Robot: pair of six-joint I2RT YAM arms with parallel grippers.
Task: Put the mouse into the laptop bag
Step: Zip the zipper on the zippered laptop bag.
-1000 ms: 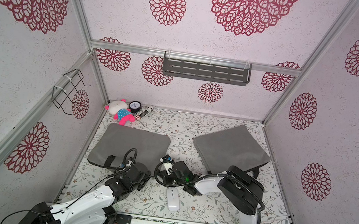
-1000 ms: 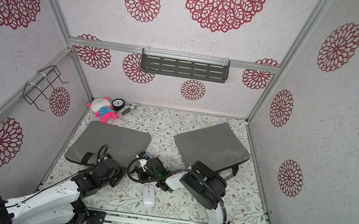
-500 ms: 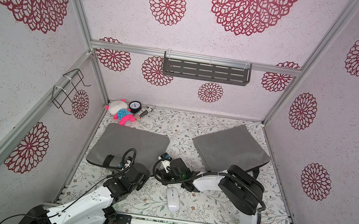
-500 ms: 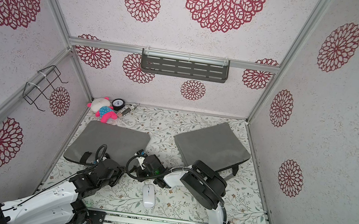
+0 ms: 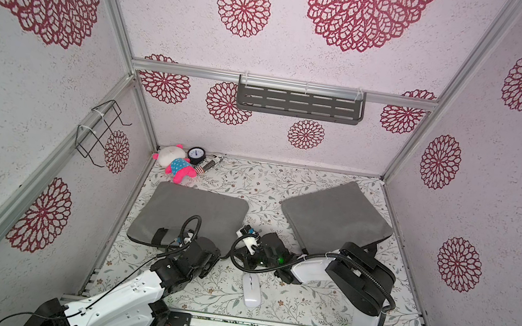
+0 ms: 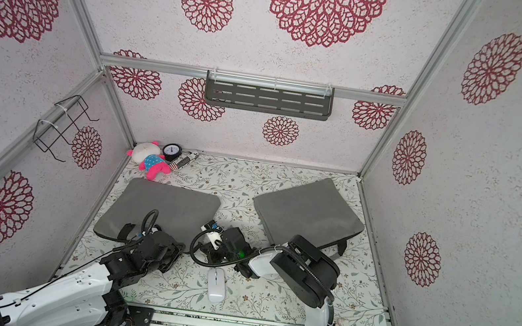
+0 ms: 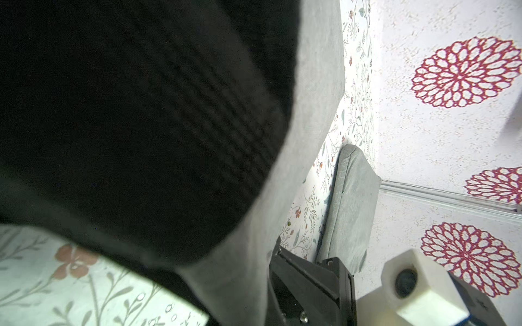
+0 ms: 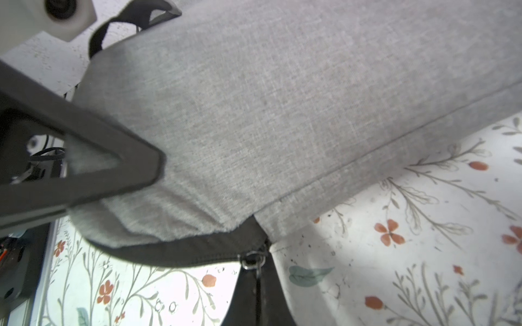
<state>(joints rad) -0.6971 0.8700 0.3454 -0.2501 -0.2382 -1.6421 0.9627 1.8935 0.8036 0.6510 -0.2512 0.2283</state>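
Observation:
A white mouse [image 5: 251, 290] [image 6: 216, 284] lies on the floral mat near the front rail, free of both grippers. The grey laptop bag [image 5: 197, 210] [image 6: 170, 206] lies flat at the left. My left gripper [image 5: 213, 256] [image 7: 271, 282] is at the bag's near edge, shut on its grey fabric lip, and the dark inside of the bag shows beyond it. My right gripper [image 5: 236, 255] [image 8: 255, 282] is at the bag's near right corner, shut on the grey fabric [image 8: 252, 259]. In both top views the arms hide the fingertips.
A second grey bag [image 5: 335, 216] [image 7: 350, 211] lies tilted at the right, behind my right arm. A pink plush toy [image 5: 177, 166], a small gauge [image 5: 196, 154] and a pen sit in the far left corner. A wire rack and a shelf hang on the walls.
Both arms shifted only slightly at the bag's near edge, and both grips stayed shut. The mouse has not moved.

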